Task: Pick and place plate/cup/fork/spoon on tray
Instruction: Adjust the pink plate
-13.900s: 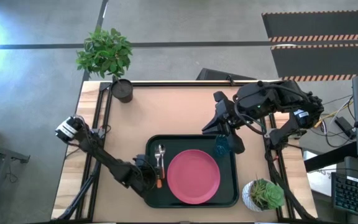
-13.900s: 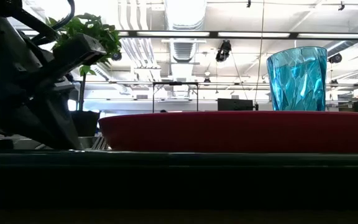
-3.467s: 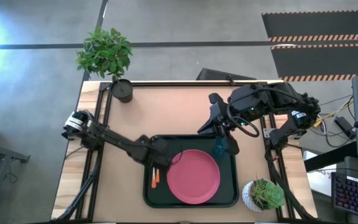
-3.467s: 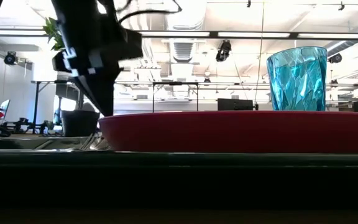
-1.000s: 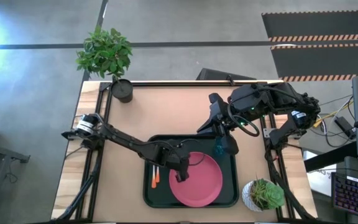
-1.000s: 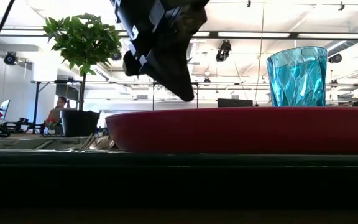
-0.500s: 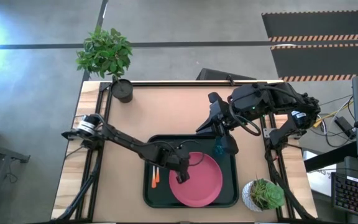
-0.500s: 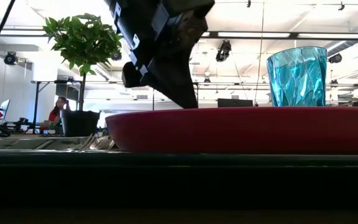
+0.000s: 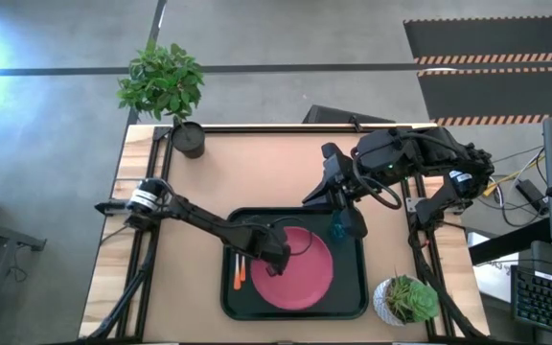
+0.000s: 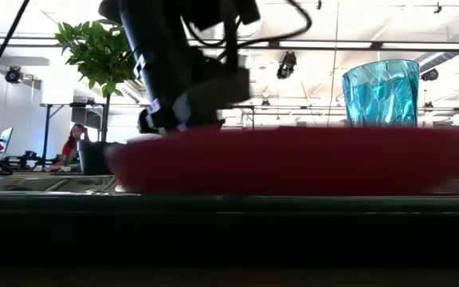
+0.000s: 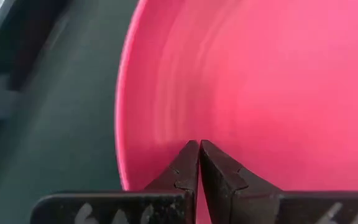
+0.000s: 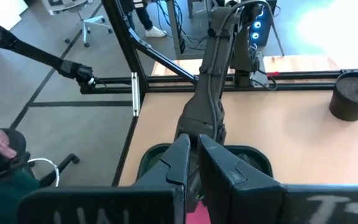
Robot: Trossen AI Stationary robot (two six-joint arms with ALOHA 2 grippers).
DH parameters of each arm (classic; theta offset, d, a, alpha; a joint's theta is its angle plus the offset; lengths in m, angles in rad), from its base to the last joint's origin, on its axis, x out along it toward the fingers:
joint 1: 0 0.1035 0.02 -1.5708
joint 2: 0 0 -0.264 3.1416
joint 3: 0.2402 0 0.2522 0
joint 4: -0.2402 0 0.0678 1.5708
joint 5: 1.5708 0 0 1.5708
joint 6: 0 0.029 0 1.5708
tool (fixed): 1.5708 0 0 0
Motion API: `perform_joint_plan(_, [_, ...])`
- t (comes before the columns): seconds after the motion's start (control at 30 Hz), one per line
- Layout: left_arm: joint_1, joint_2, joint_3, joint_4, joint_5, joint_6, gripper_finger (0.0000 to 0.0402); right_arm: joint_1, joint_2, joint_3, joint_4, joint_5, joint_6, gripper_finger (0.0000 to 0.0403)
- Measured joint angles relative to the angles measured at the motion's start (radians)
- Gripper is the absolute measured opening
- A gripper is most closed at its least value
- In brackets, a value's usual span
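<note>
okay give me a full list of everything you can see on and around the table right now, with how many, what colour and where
tray: one, dark green-black, near middle of the table.
plate: one, pink, on the tray.
cup: one, teal-blue, far right corner of the tray.
orange-handled utensils: two handles show, at the tray's left edge; which is fork or spoon cannot be told.
dark pot: one, grey-black, far left corner of the table.
leafy plant: one, green, in that pot.
succulent in white pot: one, green, near right corner.
table: one, light wood top.
people: three, one seated far back in the room, one off to the left, one near the table.
left gripper: fingers shut, at the plate's left rim.
right gripper: fingers shut, above the cup.
</note>
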Motion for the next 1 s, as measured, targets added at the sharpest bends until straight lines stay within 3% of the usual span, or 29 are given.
perform_joint_plan(0.17, [0.004,-0.002,-0.016,-0.041,-0.006,0.003,0.0000,0.000,0.000,0.000,0.000,0.000,0.007,0.0022])
perform_joint_plan(0.5, [0.008,-0.002,0.002,0.027,0.014,0.003,0.0000,0.000,0.000,0.000,0.000,-0.001,0.007,0.0022])
perform_joint_plan(1.0, [0.012,-0.101,0.045,-0.080,-0.111,0.032,0.0000,0.000,0.000,0.000,-0.016,-0.004,0.003,0.0022])
